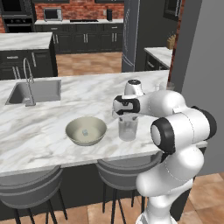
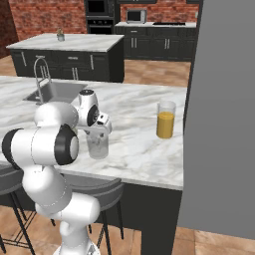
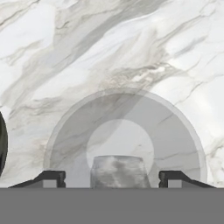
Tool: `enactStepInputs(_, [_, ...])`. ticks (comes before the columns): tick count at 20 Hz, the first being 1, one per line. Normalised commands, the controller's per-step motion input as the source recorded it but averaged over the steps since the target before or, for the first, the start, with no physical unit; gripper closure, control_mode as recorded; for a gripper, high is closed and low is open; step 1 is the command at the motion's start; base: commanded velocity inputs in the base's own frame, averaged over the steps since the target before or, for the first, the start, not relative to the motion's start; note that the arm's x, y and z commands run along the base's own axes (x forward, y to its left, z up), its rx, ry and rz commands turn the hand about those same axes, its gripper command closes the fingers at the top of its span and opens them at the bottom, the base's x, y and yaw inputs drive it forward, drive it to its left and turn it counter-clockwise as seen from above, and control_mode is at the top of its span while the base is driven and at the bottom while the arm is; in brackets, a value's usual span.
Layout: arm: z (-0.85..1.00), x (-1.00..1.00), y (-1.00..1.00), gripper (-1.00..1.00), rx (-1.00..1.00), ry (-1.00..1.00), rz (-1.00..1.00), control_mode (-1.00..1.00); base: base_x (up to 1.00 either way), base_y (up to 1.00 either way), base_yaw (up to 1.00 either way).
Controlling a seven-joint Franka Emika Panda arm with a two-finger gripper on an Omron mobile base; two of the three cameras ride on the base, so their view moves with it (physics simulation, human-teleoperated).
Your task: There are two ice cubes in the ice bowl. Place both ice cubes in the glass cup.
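The clear glass cup (image 1: 127, 129) (image 2: 97, 145) stands on the marble counter right of the grey-beige ice bowl (image 1: 74, 131). One pale ice cube (image 1: 85, 131) lies in the bowl. My gripper (image 1: 127, 116) (image 2: 97, 131) (image 3: 113, 177) hangs straight over the cup, its fingers spread wide. In the hand view I look down into the cup's rim (image 3: 177, 127). There the other ice cube (image 3: 118, 171) sits between the fingertips (image 3: 54, 177) with a gap on each side, touched by neither. The bowl's dark edge (image 3: 1, 144) shows at the left.
A glass with orange liquid (image 2: 166, 119) stands on the counter to the right, near a grey wall. A sink (image 1: 39, 91) (image 2: 57, 91) with a faucet (image 1: 29, 83) lies at the far left. Stools (image 1: 124, 173) stand under the counter's front edge.
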Motion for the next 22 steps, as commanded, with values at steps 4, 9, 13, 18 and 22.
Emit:
enactStepInputs(4, [0.01,0.04,0.00,-1.00,0.00,0.00,0.00,-1.00,0.00,0.00,0.00])
enactStepInputs(9, [0.17,0.01,0.00,-1.00,0.00,-0.05,0.00,-1.00,0.00,0.00,0.00])
enactStepInputs(13, [0.20,-0.60,0.48,-1.00,0.01,-0.08,0.00,-1.00,0.00,0.00,0.00])
enactStepInputs(18, [0.04,-0.31,0.77,-1.00,0.07,-0.02,0.00,-1.00,0.00,0.00,0.00])
enactStepInputs(22, [0.00,-0.01,0.71,-1.00,0.16,-0.01,0.00,-1.00,0.00,0.00,0.00])
